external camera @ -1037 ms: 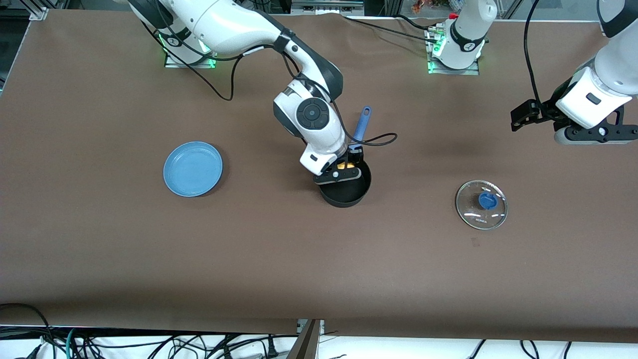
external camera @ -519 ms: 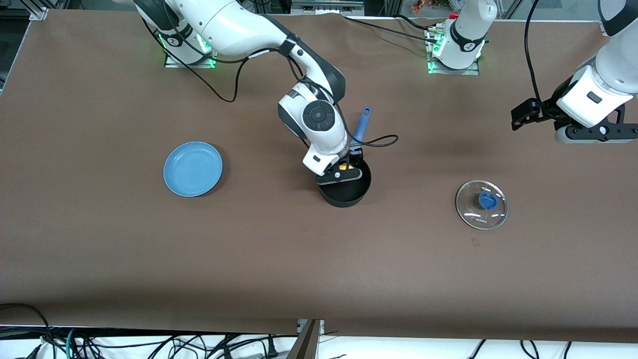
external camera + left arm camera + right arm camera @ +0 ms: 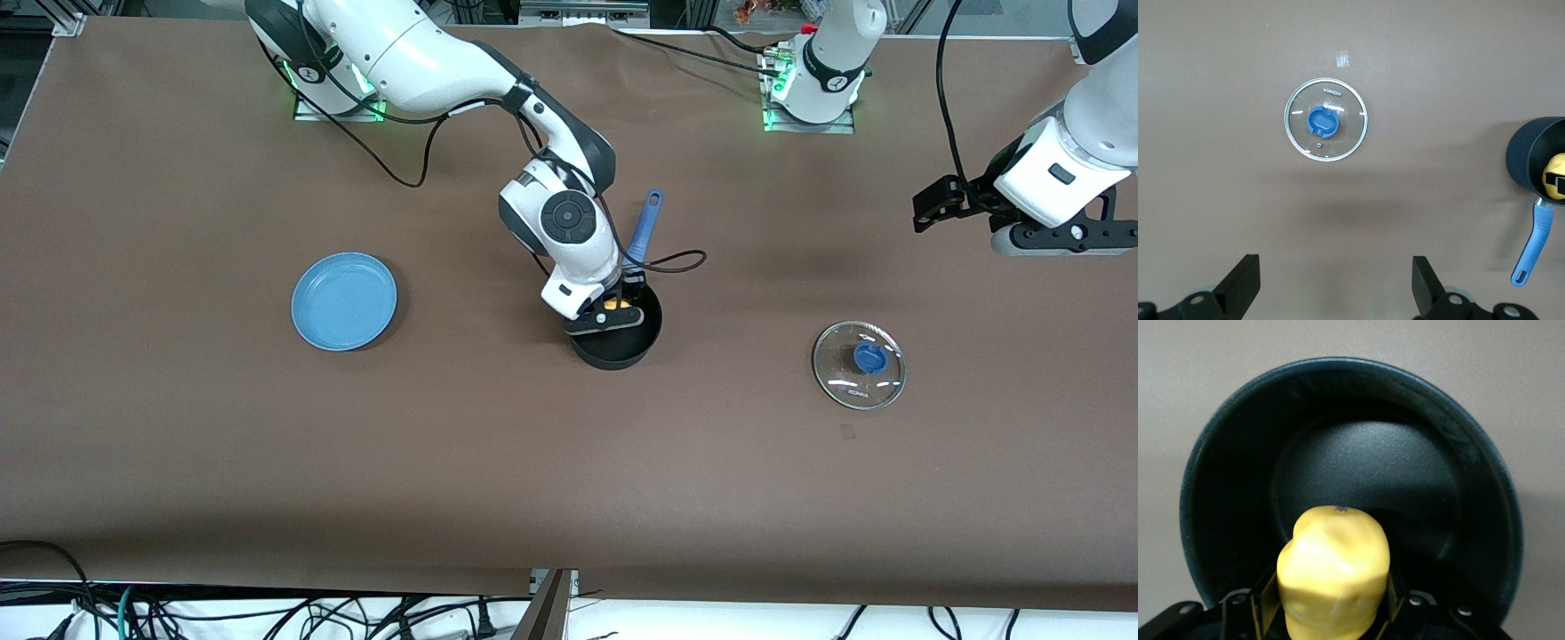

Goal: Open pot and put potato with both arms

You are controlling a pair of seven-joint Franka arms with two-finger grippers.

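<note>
The black pot stands open mid-table, its blue handle pointing toward the robots' bases. My right gripper is shut on the yellow potato and holds it in the pot's mouth, by the handle side. In the right wrist view the potato sits between my fingers above the pot's black floor. My left gripper waits open and empty in the air at the left arm's end of the table; its view shows bare table, the pot and the potato.
The glass lid with a blue knob lies flat on the table between the pot and the left arm's end; it also shows in the left wrist view. A flat blue plate lies toward the right arm's end.
My right gripper has sunk a little with the potato, deeper into the pot's mouth. The left arm has barely moved.
</note>
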